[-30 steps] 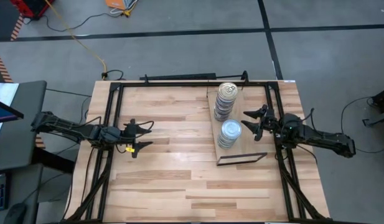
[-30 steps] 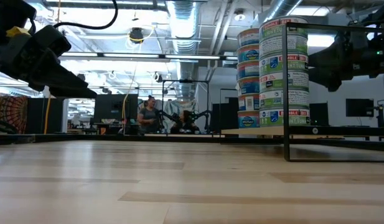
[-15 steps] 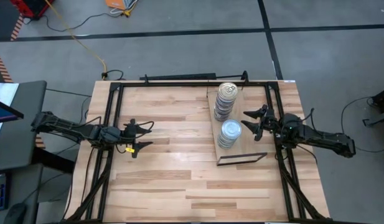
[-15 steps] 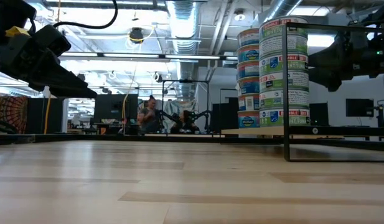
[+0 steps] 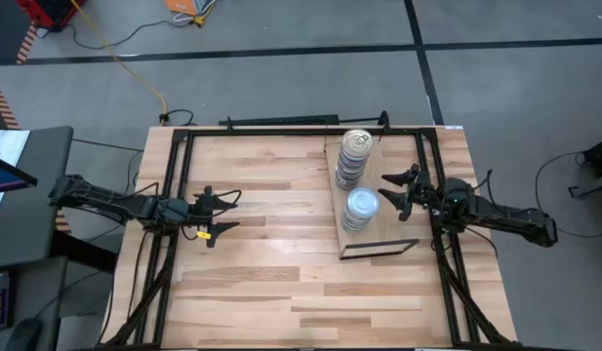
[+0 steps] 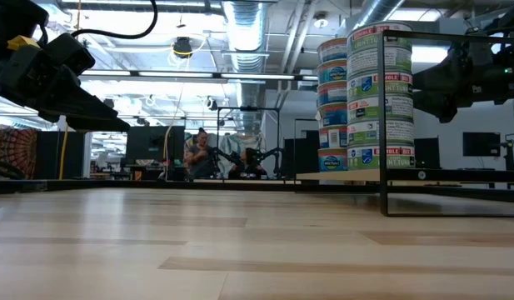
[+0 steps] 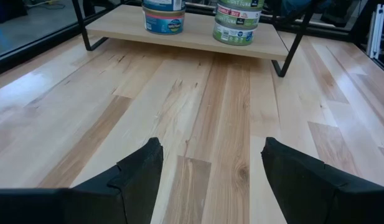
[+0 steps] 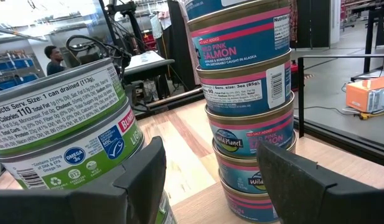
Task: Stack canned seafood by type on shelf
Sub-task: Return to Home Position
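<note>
Two stacks of tins stand on the shelf (image 5: 381, 230), a light-wood board on dark legs at the table's right. The far stack (image 5: 353, 158) has gold tops and pink-and-blue salmon labels (image 8: 248, 93). The near stack (image 5: 360, 208) has silvery tops and green tuna labels (image 8: 61, 124). In the low view both stacks (image 6: 332, 104) (image 6: 380, 96) stand upright, bases on the board. My right gripper (image 5: 398, 192) is open, just right of the stacks, touching nothing. My left gripper (image 5: 222, 214) is open above the table's left part, facing the shelf (image 7: 185, 37).
A thin dark frame (image 5: 379, 249) stands at the shelf's near end. Black rails (image 5: 281, 130) run along the table's far, left and right sides. Bare wood tabletop (image 5: 271, 244) lies between the left gripper and the shelf. A person (image 6: 197, 154) shows far behind the table.
</note>
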Controlling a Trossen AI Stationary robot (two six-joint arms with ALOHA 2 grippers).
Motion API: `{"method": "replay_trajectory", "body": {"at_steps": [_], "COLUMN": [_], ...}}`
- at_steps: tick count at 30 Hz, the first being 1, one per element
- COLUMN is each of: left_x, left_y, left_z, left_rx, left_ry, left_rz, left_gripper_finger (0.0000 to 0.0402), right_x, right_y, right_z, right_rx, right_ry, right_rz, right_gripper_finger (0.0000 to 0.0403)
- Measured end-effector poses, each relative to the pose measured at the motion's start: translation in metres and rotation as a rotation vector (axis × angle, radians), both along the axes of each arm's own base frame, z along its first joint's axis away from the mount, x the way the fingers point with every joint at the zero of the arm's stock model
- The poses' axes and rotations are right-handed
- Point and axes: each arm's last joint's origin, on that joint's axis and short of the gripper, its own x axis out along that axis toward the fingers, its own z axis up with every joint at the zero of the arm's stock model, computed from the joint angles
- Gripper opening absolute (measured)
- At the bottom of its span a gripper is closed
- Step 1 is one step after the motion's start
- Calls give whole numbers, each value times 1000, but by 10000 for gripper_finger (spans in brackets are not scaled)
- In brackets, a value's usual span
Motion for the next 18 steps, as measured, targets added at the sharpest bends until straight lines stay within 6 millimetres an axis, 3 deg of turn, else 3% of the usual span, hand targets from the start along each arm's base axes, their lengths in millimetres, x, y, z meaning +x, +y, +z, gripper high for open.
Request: {"method": "replay_trajectory", "body": {"at_steps": [11, 18], "left_x": [0, -5], "left_y": [0, 1], "left_z": [0, 9], "left_rx": [-1, -19], "left_ry": [-3, -94], "left_rz": [-1, -2], "left_gripper_finger": [264, 264], "right_x": [0, 0], "right_y": [0, 0], "right_z": [0, 0], "right_rx": [0, 0], "right_ry": [0, 1], "right_rz": [0, 0], "right_gripper_finger": [276, 276]}}
